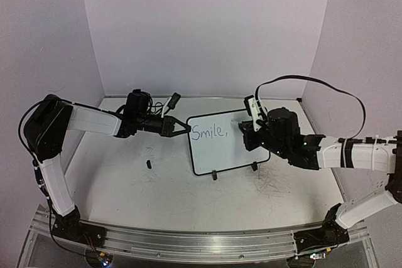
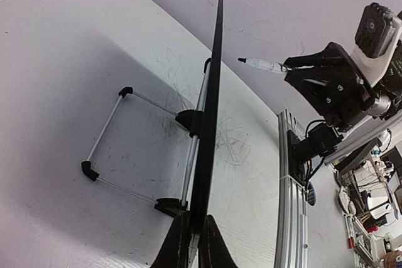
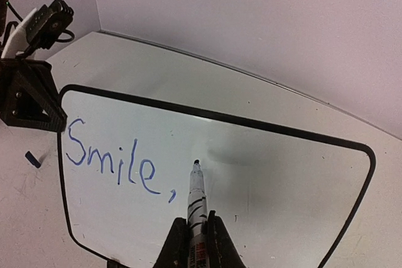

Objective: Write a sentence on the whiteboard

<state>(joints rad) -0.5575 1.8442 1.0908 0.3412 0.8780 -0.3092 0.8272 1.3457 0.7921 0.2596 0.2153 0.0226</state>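
left fingers (image 1: 181, 127): pressed together on the left edge of the whiteboard (image 1: 227, 150), pinching its black frame. In the left wrist view the board runs edge-on straight out from between them.
right fingers (image 3: 197, 238): closed around the marker (image 3: 196, 196), which sticks out ahead of them toward the board's face.
marker tip: dark, pointed at the white surface just right of the comma. The left wrist view shows a gap between tip and board, so they are not touching.
whiteboard position: between the two sets of fingers, standing on the bench (image 1: 125, 186) and leaning back on its wire stand (image 2: 107, 149). Its two black feet (image 1: 214, 175) rest on the bench at its lower edge.
sentence (image 3: 113, 158): reads "Smile," in blue script on the upper left of the board, close beside the left fingers and left of the marker tip.
small dark piece (image 1: 149, 164): lies on the bench, on the arm-base side of the left fingers and apart from the board.
bench surface: scuffed, with faint grey scribbles near the board's feet.
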